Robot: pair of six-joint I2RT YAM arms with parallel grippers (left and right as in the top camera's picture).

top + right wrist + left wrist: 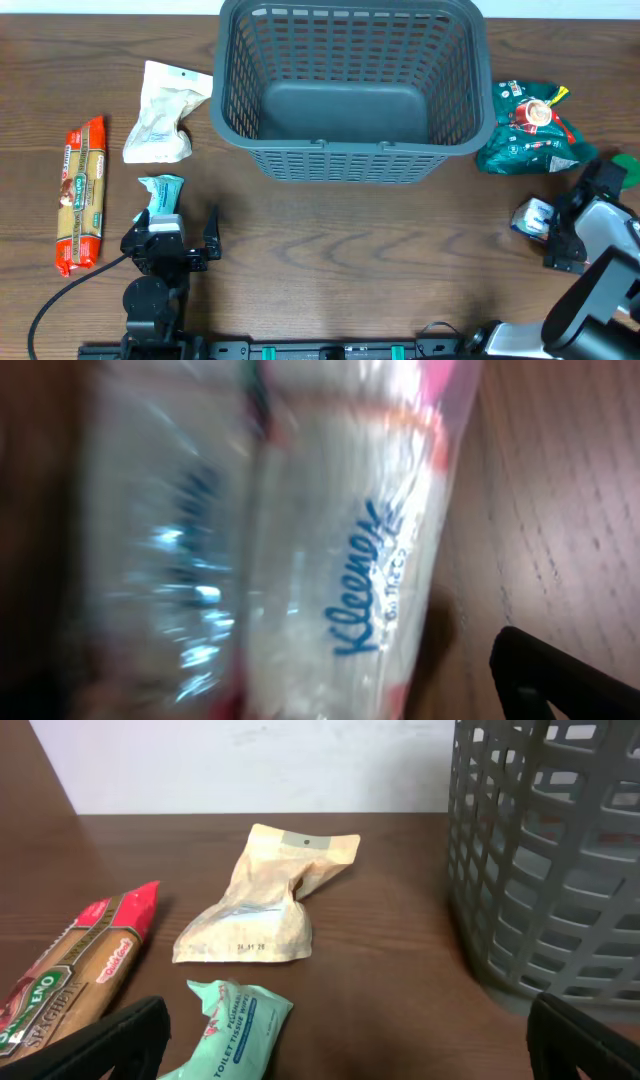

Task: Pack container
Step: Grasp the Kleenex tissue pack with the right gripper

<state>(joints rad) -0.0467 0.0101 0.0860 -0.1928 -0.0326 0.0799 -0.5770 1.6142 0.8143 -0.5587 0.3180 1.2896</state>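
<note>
Plainly, the dark grey, lattice-sided container (pixel 350 160) stands upright; left claw (pixel 347 1015) spread, right claw (pixel 553 228) spread too.

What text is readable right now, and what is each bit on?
"Kleenex" on the clear tissue pack.
"TOILET TISSUE" on the mint packet.
"SPAGHE", cut off, on the red packet.
Stamped digits on the beige pouch: only partly readable.
Print on the green bag: too small.
</note>
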